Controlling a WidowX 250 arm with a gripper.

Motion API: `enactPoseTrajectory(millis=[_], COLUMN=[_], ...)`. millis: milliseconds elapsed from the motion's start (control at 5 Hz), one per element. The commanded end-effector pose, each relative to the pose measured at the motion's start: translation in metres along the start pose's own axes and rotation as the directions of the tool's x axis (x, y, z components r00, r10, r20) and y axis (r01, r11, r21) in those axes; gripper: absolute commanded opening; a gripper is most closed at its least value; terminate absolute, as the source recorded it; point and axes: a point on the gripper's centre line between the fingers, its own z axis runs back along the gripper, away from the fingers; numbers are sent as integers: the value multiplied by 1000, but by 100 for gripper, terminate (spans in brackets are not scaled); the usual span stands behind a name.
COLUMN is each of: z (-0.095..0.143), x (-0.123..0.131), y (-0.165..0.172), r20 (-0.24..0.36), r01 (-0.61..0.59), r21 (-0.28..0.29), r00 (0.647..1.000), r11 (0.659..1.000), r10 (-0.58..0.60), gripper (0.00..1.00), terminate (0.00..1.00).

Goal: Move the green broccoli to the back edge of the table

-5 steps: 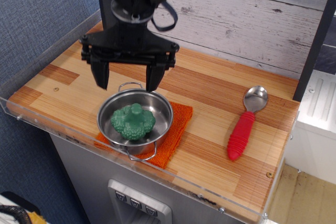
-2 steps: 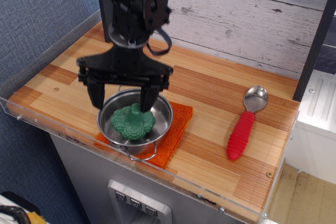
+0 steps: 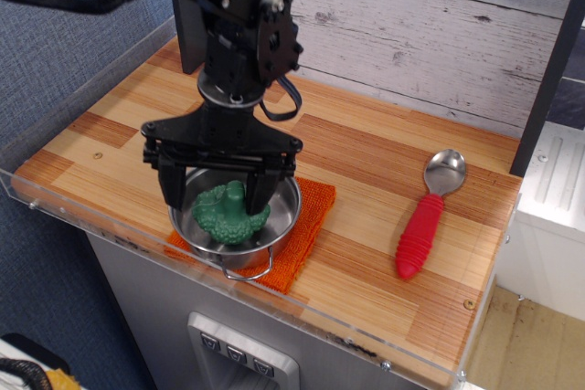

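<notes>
The green broccoli sits in a steel pot on an orange cloth at the front left of the wooden table. My black gripper hangs over the pot with its jaws open. Its fingers reach down into the pot on either side of the broccoli, the left finger near the pot's left rim and the right finger by the broccoli's top. I cannot tell whether they touch it.
A spoon with a red ribbed handle lies at the right of the table. A clear acrylic rim runs along the front and left edges. A white plank wall stands behind the back edge.
My gripper has come down and forward from above the pot's back rim, so its open fingers now straddle the broccoli inside the pot. The broccoli and pot have not moved.
</notes>
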Motion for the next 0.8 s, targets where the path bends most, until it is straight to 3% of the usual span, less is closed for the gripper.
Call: enactPoseTrajectory(millis=[0,200,600], z=[1,2,18], x=[1,2,6], y=[6,8,13], r20=[16,29,69], r01=[-25,-52,-72], r21=[-4,-9,-11], r00=[1000,998,995], r11=[1000,999,997], r10=[25,52,72], gripper=[100,0,0], terminate=[0,0,0])
